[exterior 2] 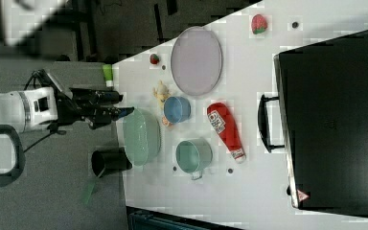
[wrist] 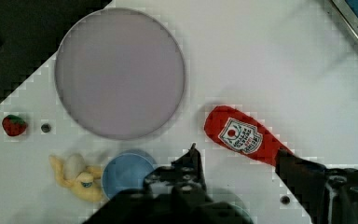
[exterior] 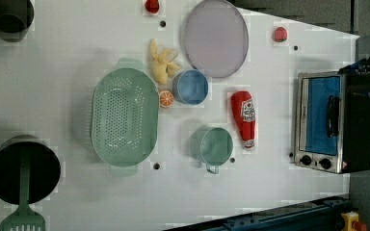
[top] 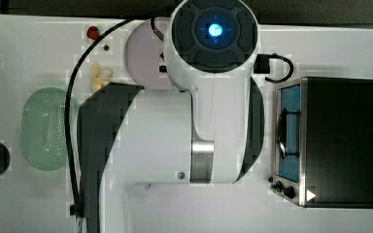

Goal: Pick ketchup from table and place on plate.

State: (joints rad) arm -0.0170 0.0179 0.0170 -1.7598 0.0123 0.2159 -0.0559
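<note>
Wrist view: our gripper [wrist: 237,163] hangs wide open, holding nothing; we'd pinch the ketchup [wrist: 243,135] mid-body (probably light, slick plastic).

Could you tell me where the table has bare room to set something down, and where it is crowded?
Bare: the plate itself, the strip between ketchup and oven, and the stretch below the mug in the left view. Crowded: banana, blue bowl, orange slice and basket sit close together.
</note>
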